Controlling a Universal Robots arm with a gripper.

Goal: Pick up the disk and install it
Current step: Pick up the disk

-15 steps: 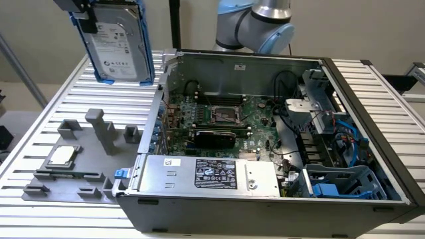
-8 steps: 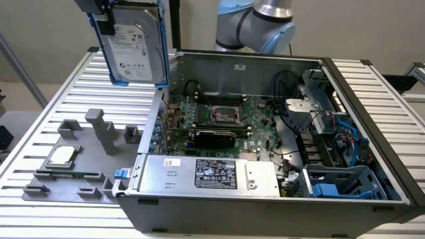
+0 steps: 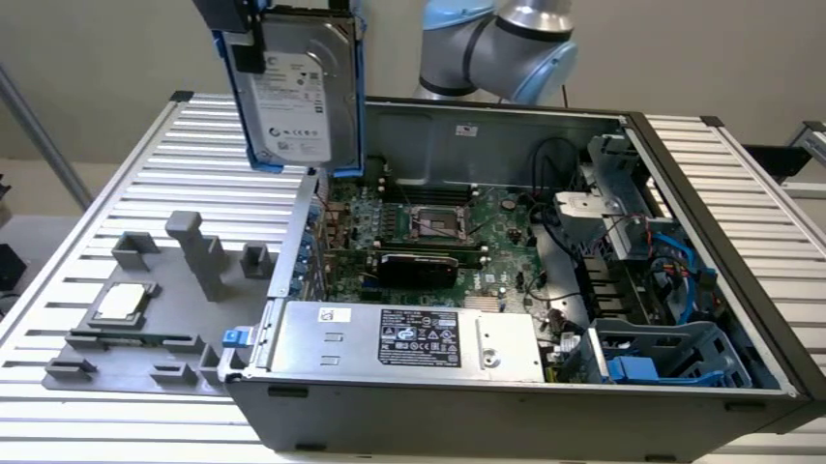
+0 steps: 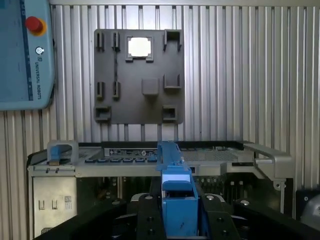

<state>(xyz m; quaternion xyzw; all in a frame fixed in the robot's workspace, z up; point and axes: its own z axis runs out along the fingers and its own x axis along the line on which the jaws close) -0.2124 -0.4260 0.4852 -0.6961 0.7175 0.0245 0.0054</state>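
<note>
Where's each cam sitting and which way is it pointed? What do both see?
Exterior view: off the arm, raised, looking down into the open computer case on the slatted table; shows the arm and the disk held aloft.
Wrist view: on the wrist, looking down past the gripper, shut on the disk's blue carrier, onto the grey fixture plate and teach pendant.
Shared: disk, case, table, fixture plate with its silver chip.
</note>
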